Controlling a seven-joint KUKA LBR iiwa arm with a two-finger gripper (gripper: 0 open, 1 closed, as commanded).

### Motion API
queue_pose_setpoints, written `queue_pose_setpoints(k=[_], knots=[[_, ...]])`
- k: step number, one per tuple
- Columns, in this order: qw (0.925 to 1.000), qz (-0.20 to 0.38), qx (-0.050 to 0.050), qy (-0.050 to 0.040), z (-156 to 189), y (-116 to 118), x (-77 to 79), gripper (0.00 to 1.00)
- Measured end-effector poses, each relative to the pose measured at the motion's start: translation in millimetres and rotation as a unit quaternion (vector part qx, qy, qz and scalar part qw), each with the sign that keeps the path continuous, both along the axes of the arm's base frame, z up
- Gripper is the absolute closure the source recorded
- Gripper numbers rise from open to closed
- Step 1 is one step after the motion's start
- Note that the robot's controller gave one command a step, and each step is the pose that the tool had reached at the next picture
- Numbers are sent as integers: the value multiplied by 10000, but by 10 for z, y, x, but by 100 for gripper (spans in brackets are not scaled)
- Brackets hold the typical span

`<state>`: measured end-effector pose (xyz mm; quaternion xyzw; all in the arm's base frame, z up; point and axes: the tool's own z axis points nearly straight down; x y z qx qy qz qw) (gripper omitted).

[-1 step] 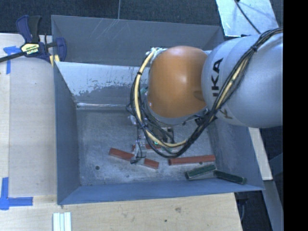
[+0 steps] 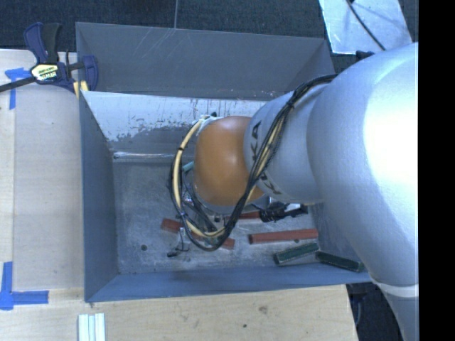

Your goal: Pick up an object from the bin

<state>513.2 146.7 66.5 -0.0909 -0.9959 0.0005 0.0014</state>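
grey metal walls of the bin [image 2: 99,190] slope down to a scuffed, speckled floor. nearest, along the front wall, lie two dark green bars, one [image 2: 297,254] right of the middle and the other [image 2: 340,263] by the right corner, partly under the arm. just behind them a long red-brown strip [image 2: 283,236] lies flat. left of it a shorter red-brown strip [image 2: 170,226] lies slantwise, its right end hidden under cables. the hand [image 2: 182,244] is low over the floor just beside this shorter strip, on its near side; whether it is released or clenched i cannot tell. above it sit looped black and yellow cables [image 2: 206,236] and the orange cover [image 2: 224,162] of the wrist, with the big white arm [image 2: 355,155] coming in from the right. farthest back, the rear wall is scratched.
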Motion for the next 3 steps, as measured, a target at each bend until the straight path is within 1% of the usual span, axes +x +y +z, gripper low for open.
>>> queue_pose_setpoints(k=[1,2,3], knots=[[9998,201,1,-47,352,-244,178,0],[10000,28,10,-34,455,8,45,0],[9990,-455,0,-8,20,-79,114,0]])
